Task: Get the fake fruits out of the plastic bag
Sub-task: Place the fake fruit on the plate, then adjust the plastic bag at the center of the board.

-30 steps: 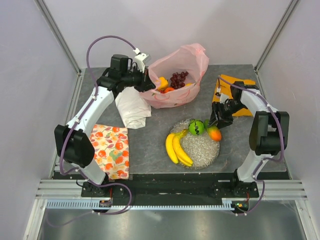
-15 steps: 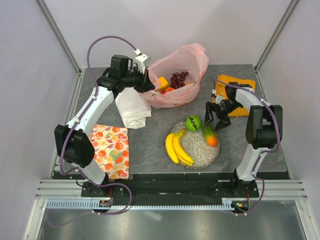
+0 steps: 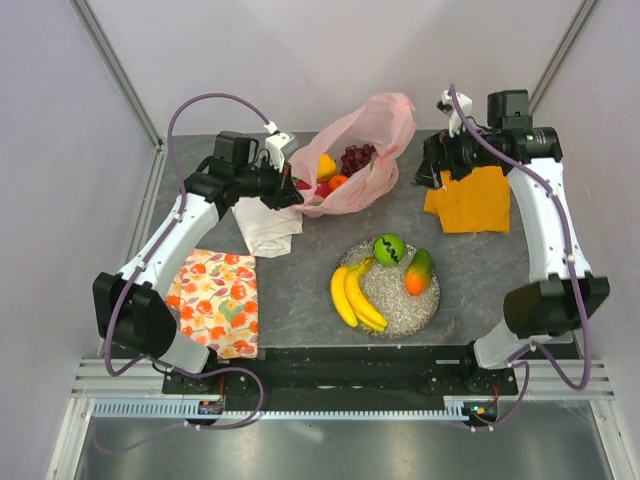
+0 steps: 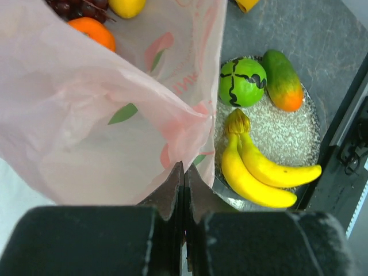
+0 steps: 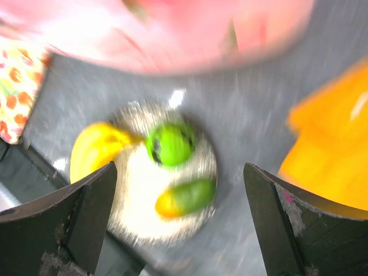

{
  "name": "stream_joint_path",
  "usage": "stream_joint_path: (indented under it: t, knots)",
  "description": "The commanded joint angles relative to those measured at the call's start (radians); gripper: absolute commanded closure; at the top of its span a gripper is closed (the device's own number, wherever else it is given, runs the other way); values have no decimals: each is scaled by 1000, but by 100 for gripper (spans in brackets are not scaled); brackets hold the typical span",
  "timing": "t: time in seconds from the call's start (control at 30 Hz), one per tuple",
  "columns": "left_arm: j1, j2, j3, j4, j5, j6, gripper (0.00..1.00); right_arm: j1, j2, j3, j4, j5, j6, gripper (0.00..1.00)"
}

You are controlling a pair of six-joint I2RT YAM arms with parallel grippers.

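- My left end effector is clamped tight, jaws together, pinching the near-left rim of the plastic bag.
- The bag sits at the far middle of the surface, its mouth held open towards the left.
- Inside it I see dark grapes, an orange and a yellow fruit. Something red shows beside the orange, but I cannot tell what it is.
- The bag wall carries leaf and fruit prints and faint pink lettering, too pale for me to read.
- My right end effector is spread wide and grips nothing. It hangs just right of the bag, above the far edge of an orange cloth.
- On the glittery silver dish, near and right of centre, lie a banana bunch, a green round fruit and a mango.
- My right wrist view is blurred, yet it shows those three fruits on the dish.
- A white cloth lies just under my left arm, and a fruit-patterned cloth lies at the near left.
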Motion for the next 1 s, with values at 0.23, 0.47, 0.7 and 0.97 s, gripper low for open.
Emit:
stream_joint_path:
  t: [0.23, 0.47, 0.7, 0.97]
  knots:
    - [-2, -137, -100, -76, -5, 125, 98, 359, 57, -50, 472, 62, 65, 11]
    - [51, -211, -206, -99, -89, 146, 98, 420, 113, -166, 451, 232, 103, 18]
    - [78, -257, -124, -44, -210, 77, 47, 432, -6, -256, 339, 230, 60, 16]
    - [2, -75, 197, -14, 214, -61, 56, 422, -105, -197, 265, 225, 22, 14]
